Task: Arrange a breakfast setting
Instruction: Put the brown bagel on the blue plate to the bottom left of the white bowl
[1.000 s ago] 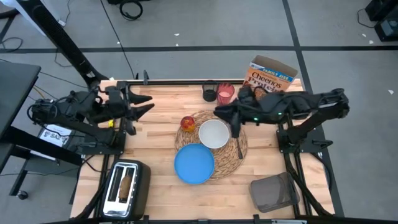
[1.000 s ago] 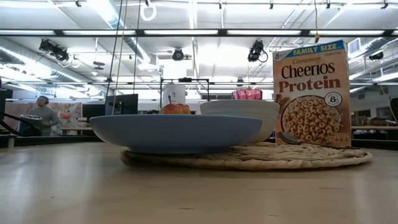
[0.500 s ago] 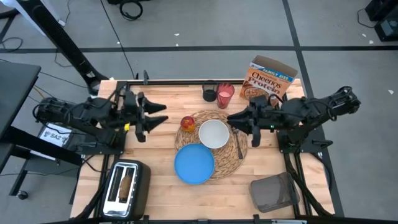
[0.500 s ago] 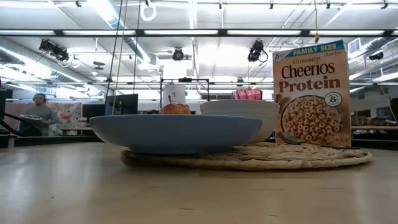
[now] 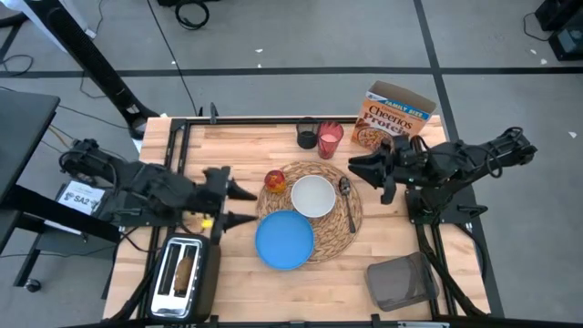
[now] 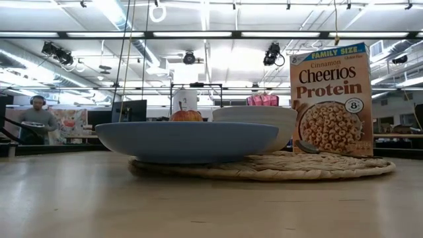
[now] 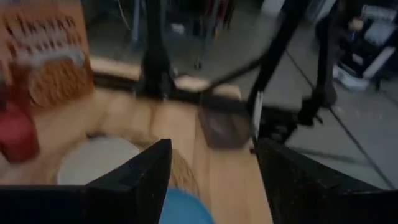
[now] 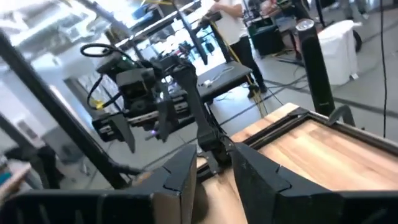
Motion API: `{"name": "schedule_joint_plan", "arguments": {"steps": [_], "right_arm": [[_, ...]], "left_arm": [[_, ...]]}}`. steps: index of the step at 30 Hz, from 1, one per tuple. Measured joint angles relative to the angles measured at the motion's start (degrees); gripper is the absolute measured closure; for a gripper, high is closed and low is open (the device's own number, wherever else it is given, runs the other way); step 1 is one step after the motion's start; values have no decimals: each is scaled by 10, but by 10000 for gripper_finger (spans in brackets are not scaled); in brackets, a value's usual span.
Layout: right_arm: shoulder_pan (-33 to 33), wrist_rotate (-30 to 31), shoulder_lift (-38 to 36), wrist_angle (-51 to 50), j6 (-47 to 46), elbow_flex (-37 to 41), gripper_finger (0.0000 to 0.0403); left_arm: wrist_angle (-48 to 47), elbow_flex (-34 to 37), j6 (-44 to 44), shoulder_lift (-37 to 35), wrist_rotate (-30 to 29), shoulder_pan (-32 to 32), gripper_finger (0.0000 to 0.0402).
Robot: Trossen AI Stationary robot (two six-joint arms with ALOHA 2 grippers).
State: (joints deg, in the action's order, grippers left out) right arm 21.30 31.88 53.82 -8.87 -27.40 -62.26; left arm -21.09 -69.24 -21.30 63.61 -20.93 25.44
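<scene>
A round woven straw placemat (image 5: pixel 337 230) holds a smooth blue plate (image 5: pixel 284 240). The orange box (image 6: pixel 332 99) reads "Cheerios Protein". Both the left claw (image 5: pixel 239 204) and right claw (image 5: pixel 363 170) are partly open, holding nothing.

Centre of surface (image 5: pixel 228 264) crowded: woven placemat (image 5: pixel 335 232) carries white bowl (image 5: pixel 313 197), blue plate (image 5: pixel 284 240) overlapping its near edge, spoon (image 5: pixel 347 202) along its right side, apple (image 5: pixel 275 180) at its left rim. Far edge blocked by black holder cup (image 5: pixel 306 136), red cup (image 5: pixel 329 138) and Cheerios box (image 5: pixel 393 116), standing close together. Toaster (image 5: pixel 185 273) fills near-left corner. Open wood: left strip beyond toaster, near edge below plate, right strip beside placemat. Left gripper (image 5: pixel 239 205) sits just left of plate; right gripper (image 5: pixel 363 169) hangs over the placemat's right edge.
</scene>
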Motion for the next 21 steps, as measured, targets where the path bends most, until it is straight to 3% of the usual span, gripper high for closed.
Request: {"name": "schedule_joint_plan", "arguments": {"steps": [5, 8, 11, 14, 18, 21], "right_arm": [[-16, 16, -10, -36, 50, 0, 255], [-37, 6, -13, -68, 82, 0, 233], [-52, 0, -15, -102, 111, 0, 213], [-64, -21, -15, -130, 136, 0, 199], [-71, -72, -16, -158, 176, 0, 192], [-71, -94, -17, -173, 218, 0, 192]], "left_arm": [[-67, -59, -58, 41, 1, 33, 168], [-156, -110, -129, 73, 6, 42, 172], [-296, -165, -282, 103, 42, 55, 173], [-408, -204, -447, 126, 126, 73, 173], [-488, -218, -659, 133, 218, 108, 173], [-538, -218, -783, 133, 235, 149, 173]]}}
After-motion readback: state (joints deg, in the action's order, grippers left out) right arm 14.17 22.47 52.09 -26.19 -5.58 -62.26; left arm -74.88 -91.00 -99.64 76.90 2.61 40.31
